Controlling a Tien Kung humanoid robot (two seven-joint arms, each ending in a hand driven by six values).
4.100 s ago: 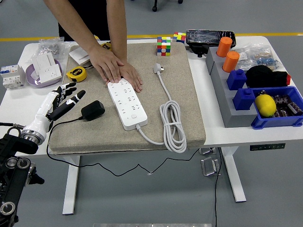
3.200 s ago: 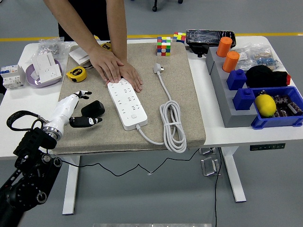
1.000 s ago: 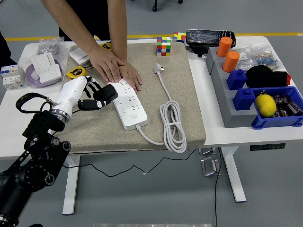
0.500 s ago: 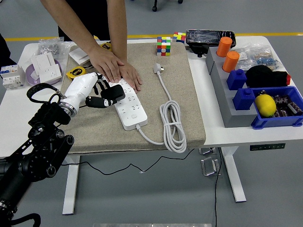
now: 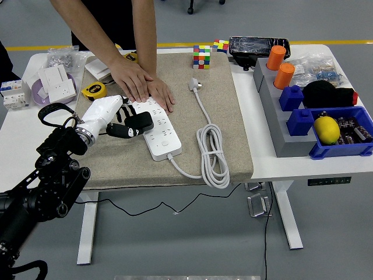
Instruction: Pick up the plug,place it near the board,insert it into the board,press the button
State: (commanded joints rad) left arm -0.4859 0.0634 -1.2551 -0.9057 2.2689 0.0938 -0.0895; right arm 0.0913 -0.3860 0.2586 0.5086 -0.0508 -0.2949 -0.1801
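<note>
My left hand (image 5: 119,119) is shut on the black plug adapter (image 5: 139,123) and holds it at the left edge of the white power strip (image 5: 156,128), which lies on the beige mat (image 5: 221,105). The plug's black cord runs off to the left under my arm. A person's two hands (image 5: 143,86) press flat on the far end of the strip. The strip's button (image 5: 165,143) shows near its front end. The strip's white cable is coiled (image 5: 211,153) to the right, with its own plug (image 5: 194,85) lying loose. My right hand is out of view.
A yellow tape measure (image 5: 93,90), a purple bowl with sockets (image 5: 53,86) and a breaker (image 5: 13,93) sit at the left. Colour cubes (image 5: 201,56) stand at the mat's far edge. A grey rack (image 5: 280,116) and a blue bin with a lemon (image 5: 327,129) stand at the right.
My left hand picked the black plug off the mat, carried it right and up to the strip, and in the last half second lowered it slightly at the strip's left edge. The person's hands stayed put.
</note>
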